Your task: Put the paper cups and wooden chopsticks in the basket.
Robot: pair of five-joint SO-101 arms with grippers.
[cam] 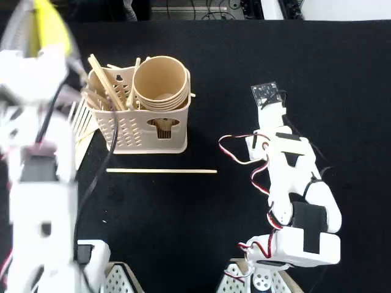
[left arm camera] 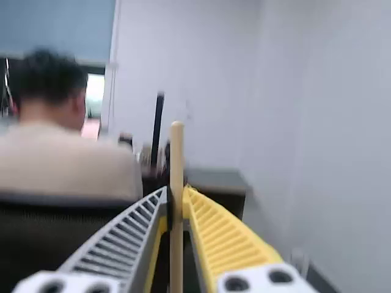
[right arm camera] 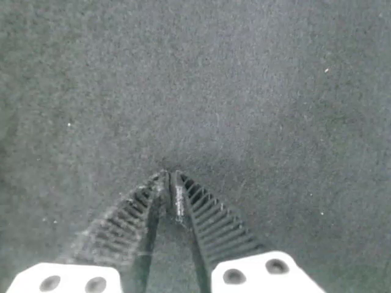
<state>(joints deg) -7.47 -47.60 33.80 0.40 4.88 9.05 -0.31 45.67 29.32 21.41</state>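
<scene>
Paper cups [cam: 160, 82] sit nested as one stack, exact count unclear, in the basket [cam: 146, 137] compartment on the right arm's side; a bundle of wooden chopsticks [cam: 107, 85] leans in the other compartment, and one loose chopstick [cam: 162, 171] lies flat on the black tabletop [cam: 183, 232] near the basket, not touching it. Left wrist view: the left gripper [left arm camera: 175, 194] has its fingers clenched on one held chopstick [left arm camera: 176, 152], which stands upright between them. Right wrist view: the right gripper [right arm camera: 169, 178] has its fingers pressed together, empty, over the tabletop.
</scene>
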